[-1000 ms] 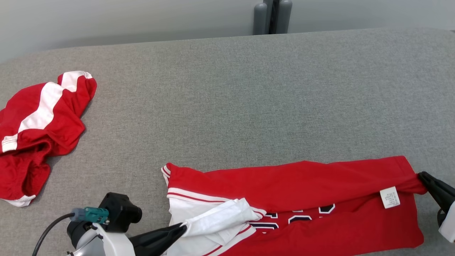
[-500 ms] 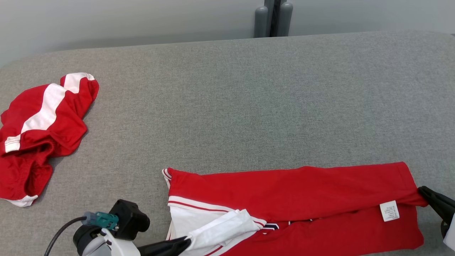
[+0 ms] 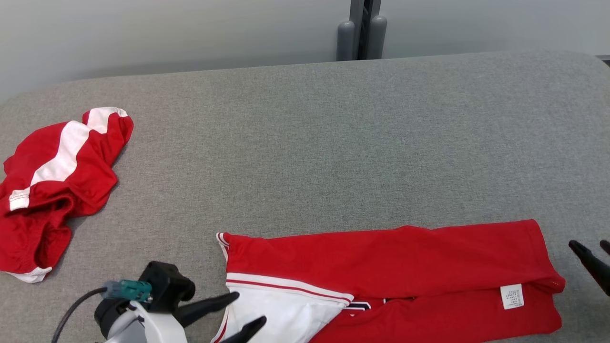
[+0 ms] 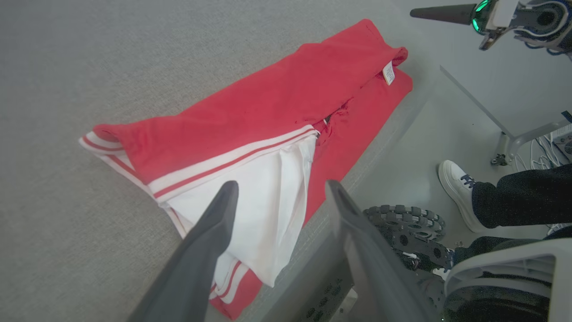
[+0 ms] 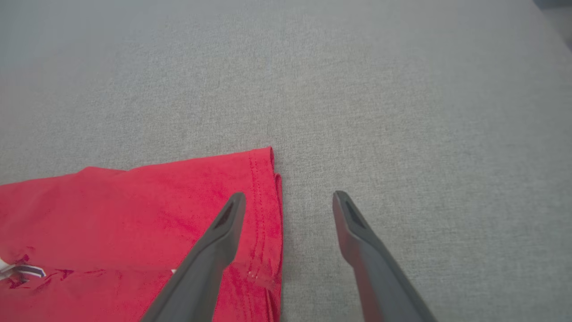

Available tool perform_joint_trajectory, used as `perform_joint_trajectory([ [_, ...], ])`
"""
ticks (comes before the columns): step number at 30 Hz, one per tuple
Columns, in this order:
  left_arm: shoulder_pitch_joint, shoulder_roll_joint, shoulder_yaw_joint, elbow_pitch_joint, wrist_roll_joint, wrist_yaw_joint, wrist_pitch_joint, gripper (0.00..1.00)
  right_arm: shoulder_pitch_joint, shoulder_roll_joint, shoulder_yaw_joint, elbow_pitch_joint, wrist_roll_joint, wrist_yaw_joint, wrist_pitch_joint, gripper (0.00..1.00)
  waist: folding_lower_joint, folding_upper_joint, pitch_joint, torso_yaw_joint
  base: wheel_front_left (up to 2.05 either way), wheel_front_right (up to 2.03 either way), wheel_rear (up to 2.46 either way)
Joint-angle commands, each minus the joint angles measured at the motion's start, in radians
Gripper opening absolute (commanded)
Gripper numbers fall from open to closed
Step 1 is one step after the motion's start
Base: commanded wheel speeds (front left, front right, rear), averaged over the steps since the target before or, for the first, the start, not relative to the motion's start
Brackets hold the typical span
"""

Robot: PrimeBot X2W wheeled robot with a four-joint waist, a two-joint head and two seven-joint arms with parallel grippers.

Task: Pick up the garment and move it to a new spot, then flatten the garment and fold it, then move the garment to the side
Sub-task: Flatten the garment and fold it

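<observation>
Fold step, by the look of it | red garment [image 3: 395, 259] lies folded lengthwise on the surface [image 3: 305, 143] | left gripper [image 3: 249, 307] fingers apart over its white end, right gripper [image 3: 588, 244] fingers apart beside its hem | next: grasp for a crosswise fold

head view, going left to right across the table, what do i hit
crumpled red and white garment → folded red jersey → right end effector
</observation>
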Motion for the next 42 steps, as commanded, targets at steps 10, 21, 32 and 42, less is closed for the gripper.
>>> perform_joint_trajectory([
  [10, -0.07, -0.113, 0.14, 0.05, 0.075, 0.058, -0.276, 1.0, -0.04, 0.093, -0.13, -0.056, -0.153, 0.0, -0.274, 1.0, 0.0, 0.0, -0.013, -0.011, 0.0, 0.0, 0.0],
  [21, -0.06, -0.365, 0.31, 0.246, 0.083, 0.111, -0.674, 1.0, -0.033, 0.283, -0.225, -0.053, -0.36, 0.0, -0.493, 1.0, 0.0, 0.0, -0.029, -0.021, 0.0, 0.0, 0.0],
  [32, 0.003, -0.549, 0.452, 0.411, 0.36, 0.052, -0.699, 1.0, -0.007, 0.4, -0.29, -0.071, -0.492, 0.0, -0.501, 1.0, 0.0, 0.0, -0.031, -0.016, 0.0, 0.0, 0.0],
  [42, 0.079, -0.684, 0.59, 0.426, 0.581, -0.034, -0.7, 1.0, -0.011, 0.449, -0.273, -0.107, -0.555, 0.0, -0.501, 1.0, 0.0, 0.0, -0.026, -0.02, 0.0, 0.0, 0.0],
])
